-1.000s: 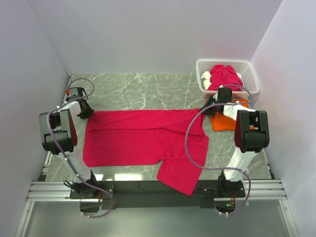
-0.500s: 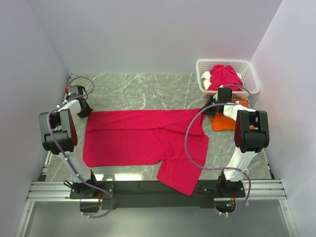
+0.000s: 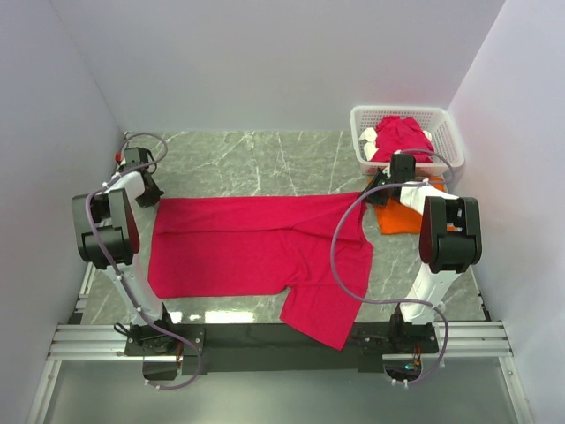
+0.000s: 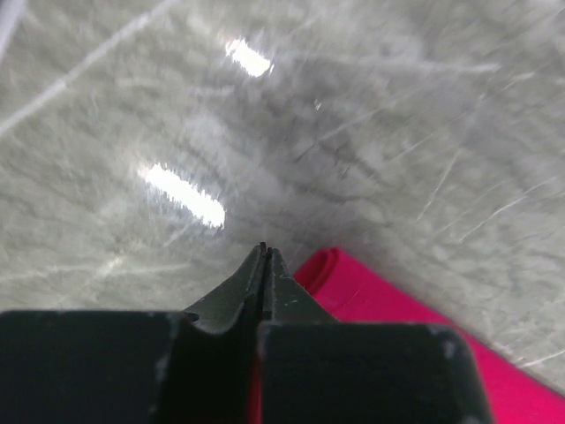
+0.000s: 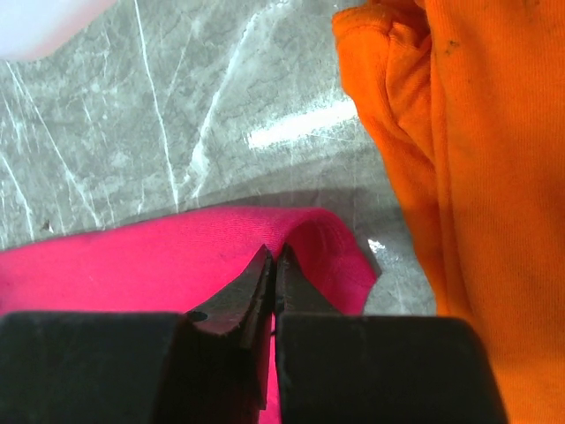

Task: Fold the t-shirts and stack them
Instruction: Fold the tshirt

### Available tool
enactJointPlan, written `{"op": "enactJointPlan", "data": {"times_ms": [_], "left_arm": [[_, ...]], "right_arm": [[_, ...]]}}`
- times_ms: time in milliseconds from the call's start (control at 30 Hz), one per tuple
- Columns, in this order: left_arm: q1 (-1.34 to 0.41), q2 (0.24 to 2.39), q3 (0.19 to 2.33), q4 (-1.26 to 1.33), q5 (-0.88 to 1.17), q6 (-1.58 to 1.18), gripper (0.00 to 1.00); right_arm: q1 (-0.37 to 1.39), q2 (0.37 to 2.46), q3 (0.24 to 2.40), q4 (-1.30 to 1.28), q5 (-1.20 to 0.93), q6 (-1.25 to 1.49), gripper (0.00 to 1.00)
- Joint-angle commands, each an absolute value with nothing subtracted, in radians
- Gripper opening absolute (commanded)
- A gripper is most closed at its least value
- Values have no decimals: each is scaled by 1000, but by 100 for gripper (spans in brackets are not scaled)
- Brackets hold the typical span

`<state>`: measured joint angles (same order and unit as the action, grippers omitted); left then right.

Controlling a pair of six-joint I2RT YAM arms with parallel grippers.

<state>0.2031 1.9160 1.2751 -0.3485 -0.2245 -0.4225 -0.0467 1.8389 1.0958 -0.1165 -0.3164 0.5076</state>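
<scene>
A crimson-pink t-shirt [image 3: 247, 243] lies spread across the marble table, with one part reaching the near edge. My left gripper [image 3: 146, 189] is at its far left corner. In the left wrist view the left gripper [image 4: 265, 252] is shut, with a sliver of the shirt [image 4: 371, 296] between the fingers. My right gripper [image 3: 381, 187] is at the far right corner. In the right wrist view the right gripper [image 5: 274, 252] is shut on a raised fold of the shirt [image 5: 132, 265]. A bright orange t-shirt [image 3: 402, 219] lies to the right and also shows in the right wrist view [image 5: 477, 132].
A white lattice basket [image 3: 446, 124] stands at the back right with more crimson cloth [image 3: 402, 134] and something white in it. Grey walls close in on the left, back and right. A metal rail runs along the near edge.
My left gripper has moved a little back and to the left at the shirt's corner. The right arm and the rest of the shirt look unchanged.
</scene>
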Motion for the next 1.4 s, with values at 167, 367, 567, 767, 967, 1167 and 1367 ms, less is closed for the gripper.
{"op": "enactJointPlan", "data": {"times_ms": [167,367,567,767,967,1167,1367], "left_arm": [[204,1732,1175,-449,-287,-541,39],[224,1591,1031,-477,-241,-641,46],[230,1519,893,-427,-195,-719,46],[229,1535,839,-351,-127,-765,43],[229,1542,824,-327,-143,-788,40],[230,1486,787,-276,-164,-821,43],[229,1503,795,-282,-192,-830,17]], "right_arm": [[-57,1839,1147,-129,-308,486,0],[-55,1836,1147,-126,-321,489,0],[-54,1839,1146,-114,-331,495,0],[-54,1839,1150,-123,-331,486,0],[-54,1839,1152,-124,-334,485,0],[-54,1836,1146,-115,-344,485,0],[-54,1838,1146,-115,-342,488,0]]}}
